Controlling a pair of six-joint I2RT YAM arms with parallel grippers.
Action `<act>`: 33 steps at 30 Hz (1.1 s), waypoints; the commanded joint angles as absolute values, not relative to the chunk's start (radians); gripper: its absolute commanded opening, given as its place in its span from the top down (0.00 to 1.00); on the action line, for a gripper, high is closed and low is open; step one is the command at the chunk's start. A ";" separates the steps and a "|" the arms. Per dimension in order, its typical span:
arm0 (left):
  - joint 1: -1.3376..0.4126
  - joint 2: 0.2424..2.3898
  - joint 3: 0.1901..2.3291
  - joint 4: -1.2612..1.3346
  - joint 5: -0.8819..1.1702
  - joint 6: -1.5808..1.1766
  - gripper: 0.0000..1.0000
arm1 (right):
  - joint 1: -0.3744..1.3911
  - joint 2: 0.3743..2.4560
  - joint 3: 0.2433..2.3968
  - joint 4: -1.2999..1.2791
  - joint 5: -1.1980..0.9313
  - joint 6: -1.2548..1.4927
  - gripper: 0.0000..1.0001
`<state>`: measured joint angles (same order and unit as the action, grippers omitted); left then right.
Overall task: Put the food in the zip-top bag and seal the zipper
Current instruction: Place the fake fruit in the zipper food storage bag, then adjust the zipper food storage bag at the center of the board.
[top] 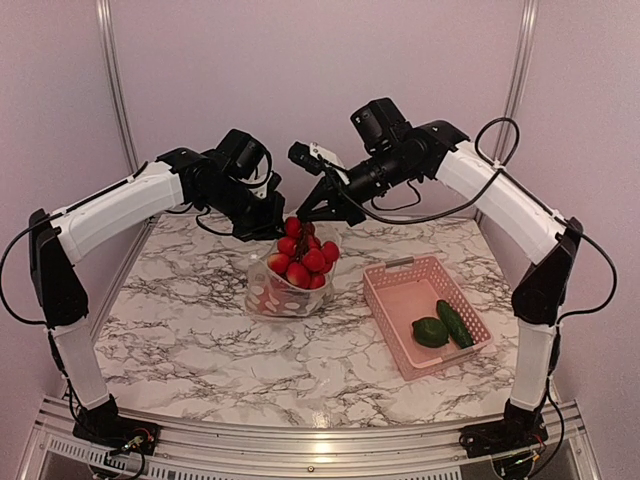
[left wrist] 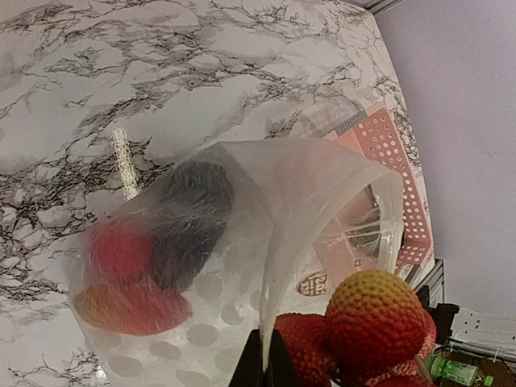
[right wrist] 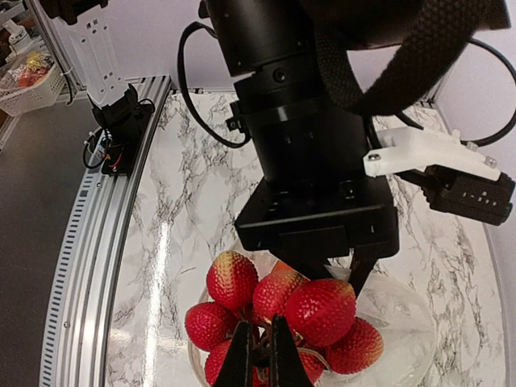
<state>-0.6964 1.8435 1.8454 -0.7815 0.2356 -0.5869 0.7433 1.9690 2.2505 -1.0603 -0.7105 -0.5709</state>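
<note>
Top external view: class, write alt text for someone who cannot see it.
The right claw holds a bunch of red berries at the clear bag's mouth; the left claw pinches its rim. A pink basket holds a round green fruit and cucumber.

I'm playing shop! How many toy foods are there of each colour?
Red: 2, strawberry bunch, round red fruit in the bag
Purple: 1, eggplant in the bag
Orange: 1, blurry orange piece in the bag
Green: 2, cucumber and round green fruit in the pink basket
Total: 6
</note>
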 commanded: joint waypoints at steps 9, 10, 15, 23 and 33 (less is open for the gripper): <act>-0.670 1.799 1.796 -0.754 0.256 -0.564 1.00 | 0.745 2.017 2.236 -1.026 -0.612 -0.544 0.85; -0.670 1.799 1.792 -0.752 0.257 -0.564 1.00 | 0.744 2.016 2.242 -1.025 -0.612 -0.541 0.73; -0.665 1.805 1.795 -0.747 0.269 -0.562 1.00 | 0.744 1.996 2.269 -1.047 -0.600 -0.584 0.47; -0.655 1.798 1.775 -0.748 0.269 -0.556 1.00 | 0.760 1.839 2.044 -1.135 -0.553 -0.837 0.60; -0.653 1.803 1.770 -0.747 0.284 -0.549 1.00 | 0.871 1.816 1.852 -1.129 -0.357 -0.936 0.52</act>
<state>-0.6594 1.8317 1.7767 -0.7525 0.2668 -0.5690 0.8398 1.7874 1.8587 -1.1175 -0.4458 -0.8967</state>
